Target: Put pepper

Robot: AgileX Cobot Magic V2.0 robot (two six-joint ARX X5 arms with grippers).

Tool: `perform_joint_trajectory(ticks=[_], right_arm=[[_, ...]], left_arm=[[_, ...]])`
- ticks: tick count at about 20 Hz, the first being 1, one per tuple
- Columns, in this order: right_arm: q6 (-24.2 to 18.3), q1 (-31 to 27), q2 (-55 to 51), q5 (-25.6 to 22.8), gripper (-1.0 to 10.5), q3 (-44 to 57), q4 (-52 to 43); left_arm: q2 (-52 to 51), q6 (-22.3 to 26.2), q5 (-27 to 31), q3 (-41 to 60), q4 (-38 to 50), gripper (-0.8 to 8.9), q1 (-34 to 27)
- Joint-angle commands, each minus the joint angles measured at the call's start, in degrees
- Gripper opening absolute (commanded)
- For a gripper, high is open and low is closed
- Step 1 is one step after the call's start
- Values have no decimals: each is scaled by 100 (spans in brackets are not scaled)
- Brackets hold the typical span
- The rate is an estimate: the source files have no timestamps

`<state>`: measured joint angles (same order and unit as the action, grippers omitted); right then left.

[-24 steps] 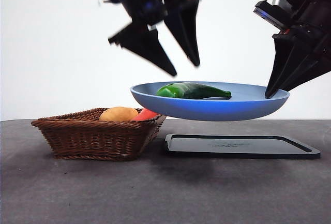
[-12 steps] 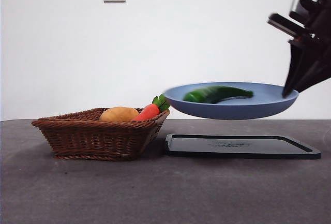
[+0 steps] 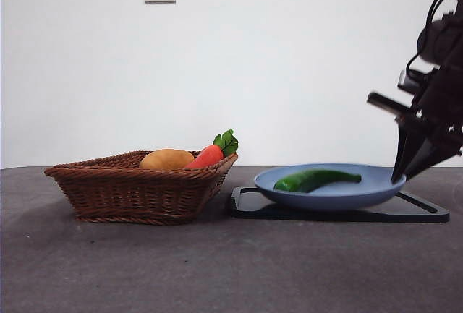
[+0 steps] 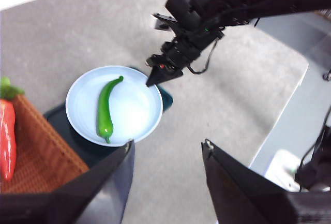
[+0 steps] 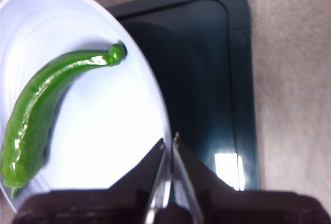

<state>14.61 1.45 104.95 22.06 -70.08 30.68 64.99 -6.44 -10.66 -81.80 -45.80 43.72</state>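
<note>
Pepper (image 3: pixel 316 179) lies loose inside the plate (image 3: pixel 376 191), which sits on the tray (image 3: pixel 427 214). Right gripper (image 5: pixel 169 142) fingers pinch the plate's rim; left gripper (image 4: pixel 166 154) fingers are spread, high above. Likely light, glossy, slippery; best grasped mid-body.

The blue plate (image 3: pixel 329 191) hides much of the dark tray (image 3: pixel 427 213) beneath it, and in the front view its rim screens the lower side of the pepper (image 3: pixel 315 179). The wicker basket (image 3: pixel 137 191) conceals the lower parts of the carrot (image 3: pixel 206 157) and the yellow-brown lump (image 3: pixel 166 159). The right gripper (image 5: pixel 169 144) hides the rim where it pinches it; its arm runs off the front view's right edge.
</note>
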Motion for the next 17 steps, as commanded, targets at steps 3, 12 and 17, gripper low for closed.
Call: perform_joint_trajectory(ticks=[3, 12, 17], right_arm=[[33, 7, 262, 28, 2, -142, -247], [-57, 4, 181, 44, 181, -142, -173], [-291, -70, -798, 26, 183, -142, 297]], left_arm=[[48, 68, 22, -114, -13, 232, 46], [48, 68, 184, -114, -22, 232, 44], [48, 74, 396, -114, -74, 232, 44]])
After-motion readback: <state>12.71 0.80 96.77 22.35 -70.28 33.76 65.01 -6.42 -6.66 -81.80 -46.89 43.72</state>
